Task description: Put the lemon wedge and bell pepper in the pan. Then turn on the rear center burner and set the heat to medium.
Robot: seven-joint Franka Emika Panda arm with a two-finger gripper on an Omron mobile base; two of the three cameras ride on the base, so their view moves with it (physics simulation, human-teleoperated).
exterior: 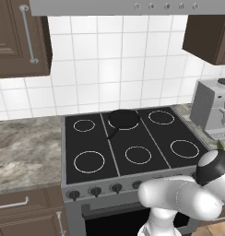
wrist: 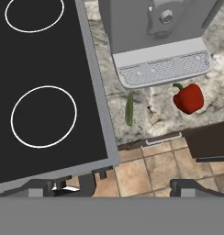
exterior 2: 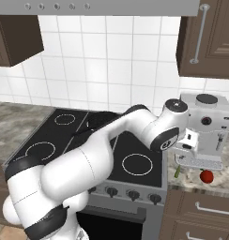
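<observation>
The black pan point(exterior: 123, 118) sits on the rear center burner point(exterior: 131, 127) of the cooktop, its short handle pointing to the front left. The red bell pepper point(wrist: 189, 97) lies on the stone counter right of the stove, in front of a coffee machine. The thin yellow-green lemon wedge point(wrist: 129, 109) lies left of it, near the stove's edge. Both also show as the bell pepper point(exterior 2: 207, 176) and the lemon wedge point(exterior 2: 177, 171). My gripper point(wrist: 127, 186) hovers above this counter patch, open, with nothing between its fingers.
A grey coffee machine point(exterior 2: 205, 126) stands on the right counter just behind the pepper and wedge. Stove knobs point(exterior: 95, 191) line the front panel. Dark wall cabinets point(exterior 2: 210, 42) hang above. The counter's front edge and the tiled floor point(wrist: 146, 170) lie below my hand.
</observation>
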